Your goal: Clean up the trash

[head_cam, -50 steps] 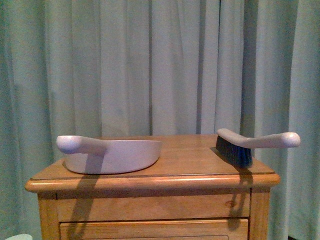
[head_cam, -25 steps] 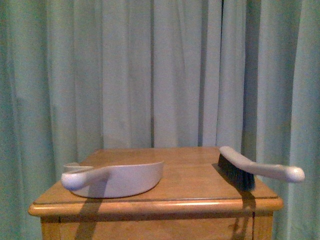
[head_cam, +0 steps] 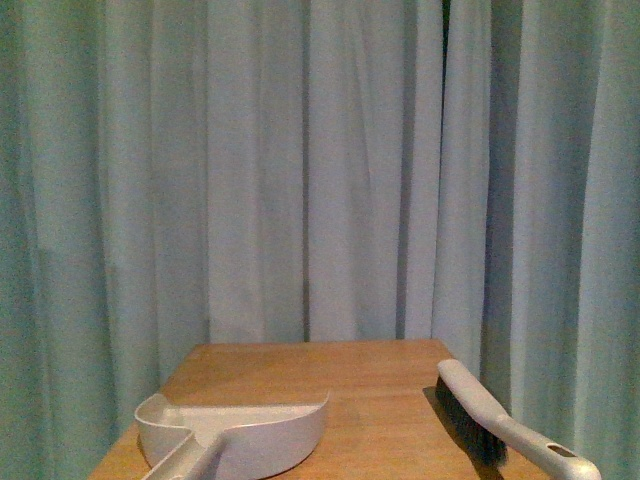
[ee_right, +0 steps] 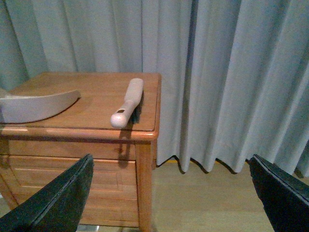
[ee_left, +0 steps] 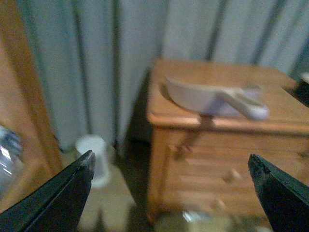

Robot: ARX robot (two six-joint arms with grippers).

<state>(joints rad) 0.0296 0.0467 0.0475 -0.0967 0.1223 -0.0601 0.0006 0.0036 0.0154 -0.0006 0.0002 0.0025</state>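
Facing the tools, left pincer (ee_left: pixel 170 162) and right pincer (ee_right: pixel 170 162) gape empty.
Dustpan (head_cam: pixel 260 432) and brush (head_cam: pixel 480 405) lie apart on the bench (head_cam: pixel 380 395), handles robotward, seemingly for easy grasping.

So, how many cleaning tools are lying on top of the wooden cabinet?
2. A dustpan lies on the left part of the cabinet top, and a brush lies near its right edge. No other tool shows in any view.

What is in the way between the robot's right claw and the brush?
Nothing visible. The open right gripper faces the brush on the cabinet with only air between. Some trash shows on the floor at the foot of the cabinet.
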